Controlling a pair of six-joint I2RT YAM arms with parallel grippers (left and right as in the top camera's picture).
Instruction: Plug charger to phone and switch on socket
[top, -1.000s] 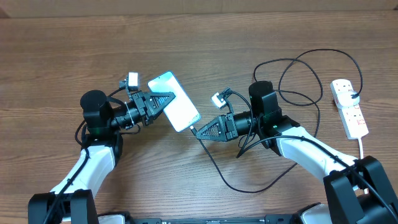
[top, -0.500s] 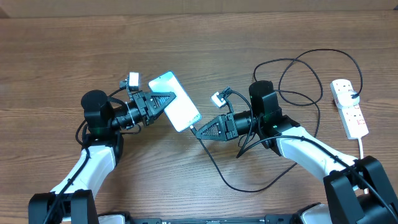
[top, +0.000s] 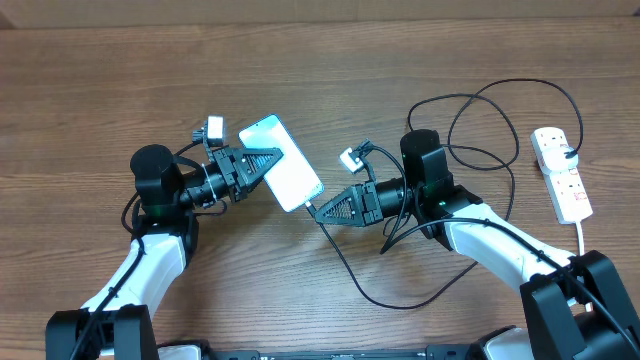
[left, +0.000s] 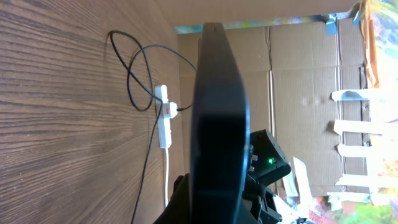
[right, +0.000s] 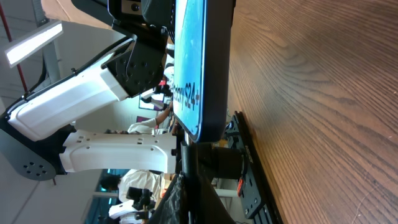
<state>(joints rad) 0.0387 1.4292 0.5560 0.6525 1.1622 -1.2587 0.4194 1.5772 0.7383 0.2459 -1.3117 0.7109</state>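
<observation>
slim, glossy phone (top: 290, 175), pale-blue screen lit, clamped in the left pincer (top: 265, 162) over the wood-grain surface (top: 100, 80); right pincer (top: 318, 210) closed on the thin black charger (top: 360, 295) tip at its lower end; white socket (top: 562, 175) well apart, far right

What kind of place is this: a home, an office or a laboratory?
Most likely a robotics laboratory or workshop. Two robot arms, the left arm and the right arm, work at a wood-grain table, and taped cardboard sheets stand beyond its edge as a makeshift wall.
</observation>
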